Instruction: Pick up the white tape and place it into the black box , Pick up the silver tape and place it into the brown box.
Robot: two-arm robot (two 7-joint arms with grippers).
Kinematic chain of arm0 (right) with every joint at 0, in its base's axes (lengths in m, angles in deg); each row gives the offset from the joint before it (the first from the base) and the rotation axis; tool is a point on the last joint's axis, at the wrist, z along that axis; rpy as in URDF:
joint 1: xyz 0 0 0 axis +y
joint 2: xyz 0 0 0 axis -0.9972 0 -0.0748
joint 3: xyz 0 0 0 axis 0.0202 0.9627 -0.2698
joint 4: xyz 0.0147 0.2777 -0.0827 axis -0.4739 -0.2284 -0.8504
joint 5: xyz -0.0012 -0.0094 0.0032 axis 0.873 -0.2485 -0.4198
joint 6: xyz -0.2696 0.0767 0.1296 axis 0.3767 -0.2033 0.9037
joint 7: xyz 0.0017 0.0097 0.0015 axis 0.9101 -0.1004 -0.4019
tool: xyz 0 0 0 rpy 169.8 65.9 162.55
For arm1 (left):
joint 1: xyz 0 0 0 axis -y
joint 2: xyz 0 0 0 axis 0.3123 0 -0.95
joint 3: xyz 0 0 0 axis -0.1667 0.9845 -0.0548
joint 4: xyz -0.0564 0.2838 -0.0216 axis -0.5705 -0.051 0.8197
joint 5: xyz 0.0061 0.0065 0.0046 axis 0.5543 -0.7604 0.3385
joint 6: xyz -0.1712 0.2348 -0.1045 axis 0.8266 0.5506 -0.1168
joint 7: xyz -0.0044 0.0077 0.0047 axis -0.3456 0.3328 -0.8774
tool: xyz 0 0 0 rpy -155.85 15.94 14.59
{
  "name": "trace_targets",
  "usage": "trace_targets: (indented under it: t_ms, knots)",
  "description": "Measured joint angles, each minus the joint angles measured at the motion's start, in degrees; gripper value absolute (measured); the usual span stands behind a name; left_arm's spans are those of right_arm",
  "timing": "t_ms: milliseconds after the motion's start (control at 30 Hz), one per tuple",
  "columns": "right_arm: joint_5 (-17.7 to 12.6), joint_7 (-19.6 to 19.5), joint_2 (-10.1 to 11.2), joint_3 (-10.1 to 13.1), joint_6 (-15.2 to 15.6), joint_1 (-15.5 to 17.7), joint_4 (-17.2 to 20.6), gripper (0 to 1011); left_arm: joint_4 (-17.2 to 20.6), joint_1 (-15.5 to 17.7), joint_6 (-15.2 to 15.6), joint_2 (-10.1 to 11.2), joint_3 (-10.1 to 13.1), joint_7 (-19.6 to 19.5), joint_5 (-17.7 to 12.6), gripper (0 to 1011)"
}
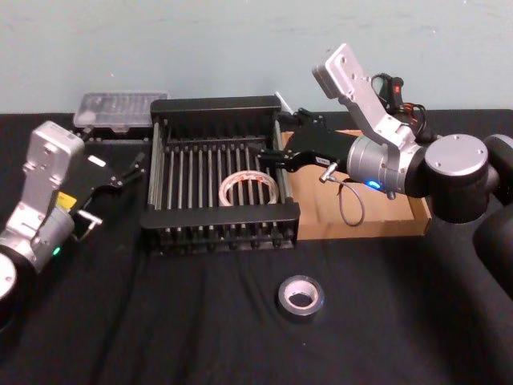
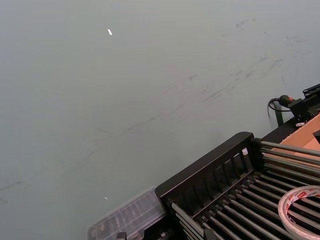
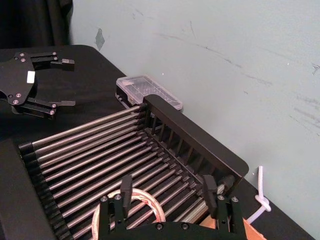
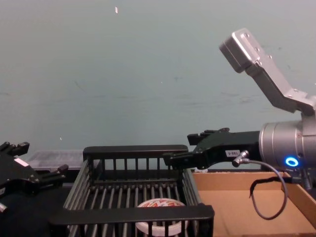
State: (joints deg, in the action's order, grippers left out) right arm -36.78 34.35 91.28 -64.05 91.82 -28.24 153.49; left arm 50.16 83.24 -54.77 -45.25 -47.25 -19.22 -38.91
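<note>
The flat white roll of tape with red printing, the white tape [image 1: 249, 189], lies on the bar floor of the black slatted basket, the black box [image 1: 164, 172], toward its right side, so the first half of the task looks done. The small grey-silver roll with a pale centre, the silver tape [image 1: 300, 298], sits alone on the black tablecloth [image 1: 160, 321] in front of the basket, well apart from the shallow brown cardboard tray, the brown box [image 1: 365, 223], which holds no tape; that half remains. The right gripper [image 1: 271, 152] hovers over the basket's right rim, fingers spread wide and holding nothing. The left gripper [image 1: 130, 170] rests left of the basket, also spread and empty. The cloth around the silver roll gives free room for a descent from above
</note>
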Motion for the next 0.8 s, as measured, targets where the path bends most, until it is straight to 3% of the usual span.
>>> trace_targets:
  t_ms: [167,467,800]
  knots:
    - [0.0,-0.02,0.02,0.0,0.02,0.02,0.05,999,0.0,0.0,0.0,0.0,0.0,0.0,0.0,1001]
    - [-0.28,-1.27,1.57,1.41,0.95,2.05,3.97,1002,0.0,0.0,0.0,0.0,0.0,0.0,0.0,1001]
    - [-2.14,-1.87,6.1,4.29,2.9,6.99,11.4,1002,0.0,0.0,0.0,0.0,0.0,0.0,0.0,1001]
